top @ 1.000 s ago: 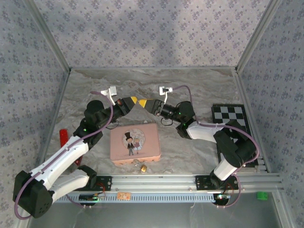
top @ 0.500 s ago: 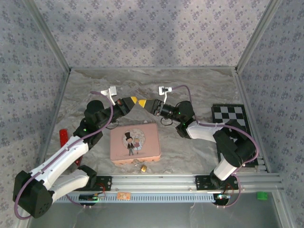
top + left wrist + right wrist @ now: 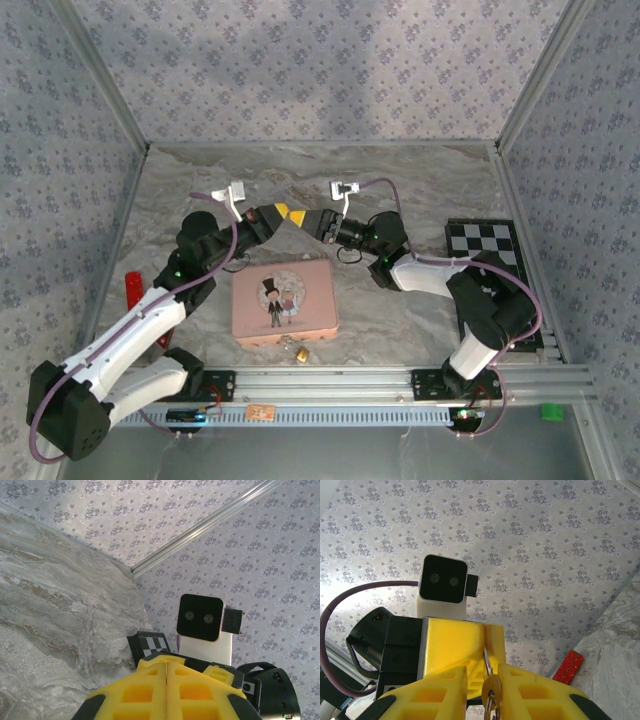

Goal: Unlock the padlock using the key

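Note:
The key (image 3: 491, 686) hangs between the two grippers above the table, its thin blade pinched in my left gripper (image 3: 485, 640), whose yellow fingers (image 3: 145, 690) are pressed together. The round head and ring sit in the gap of my right gripper (image 3: 482, 672). One right finger (image 3: 530, 690) is against the head; the other stands off it. From above, the left gripper (image 3: 283, 212) and right gripper (image 3: 318, 220) meet tip to tip behind the pink tin (image 3: 284, 300). The small brass padlock (image 3: 300, 352) lies on the table in front of the tin, apart from both grippers.
A red strip (image 3: 131, 290) lies at the left edge of the table. A checkerboard plate (image 3: 485, 245) lies at the right, by the right arm. Patterned walls close in the back and both sides, and an aluminium rail runs along the front.
The right gripper's jaws have narrowed around the key's head. Both arms have stayed almost where they were, and the left gripper has kept its hold.

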You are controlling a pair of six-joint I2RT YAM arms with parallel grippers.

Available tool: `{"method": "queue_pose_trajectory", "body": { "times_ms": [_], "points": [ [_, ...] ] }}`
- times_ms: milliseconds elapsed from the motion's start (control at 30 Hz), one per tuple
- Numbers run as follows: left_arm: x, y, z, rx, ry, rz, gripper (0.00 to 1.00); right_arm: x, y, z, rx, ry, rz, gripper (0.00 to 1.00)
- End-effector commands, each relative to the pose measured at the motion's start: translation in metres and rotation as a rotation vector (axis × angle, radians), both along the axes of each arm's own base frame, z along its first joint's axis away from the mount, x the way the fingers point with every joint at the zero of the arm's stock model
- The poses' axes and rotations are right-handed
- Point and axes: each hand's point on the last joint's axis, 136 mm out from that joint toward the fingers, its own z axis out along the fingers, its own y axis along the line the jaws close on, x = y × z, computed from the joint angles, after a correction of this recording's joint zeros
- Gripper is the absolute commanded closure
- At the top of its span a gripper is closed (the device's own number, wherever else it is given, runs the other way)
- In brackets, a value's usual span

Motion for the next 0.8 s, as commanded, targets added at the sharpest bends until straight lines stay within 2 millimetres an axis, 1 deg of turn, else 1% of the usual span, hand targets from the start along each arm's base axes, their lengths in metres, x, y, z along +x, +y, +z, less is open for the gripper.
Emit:
{"method": "queue_pose_trajectory", "body": {
  "times_ms": [0, 200, 333, 667, 767],
  "points": [
    [-0.0037, 0.003, 0.0169, -0.011, -0.055, 0.012, 1.0, -0.0013, -0.0014, 0.009, 0.022, -0.037, 0.005, 0.77],
    [-0.0042, 0.0029, 0.0178, -0.009, -0.059, 0.009, 1.0, -0.0021, -0.0011, 0.0113, 0.023, -0.047, 0.008, 0.8],
    [-0.0032, 0.0024, 0.0167, -0.008, -0.055, 0.009, 1.0, -0.0027, -0.0001, 0.014, 0.025, -0.051, 0.013, 0.83],
    [-0.0028, 0.0016, 0.0163, -0.003, -0.055, 0.007, 1.0, -0.0015, -0.0017, 0.0188, 0.03, -0.049, 0.012, 0.95],
    [-0.0024, 0.001, 0.0149, 0.006, -0.052, 0.005, 1.0, 0.0022, -0.0043, 0.0169, 0.023, -0.037, -0.002, 0.99]
  ]
}}
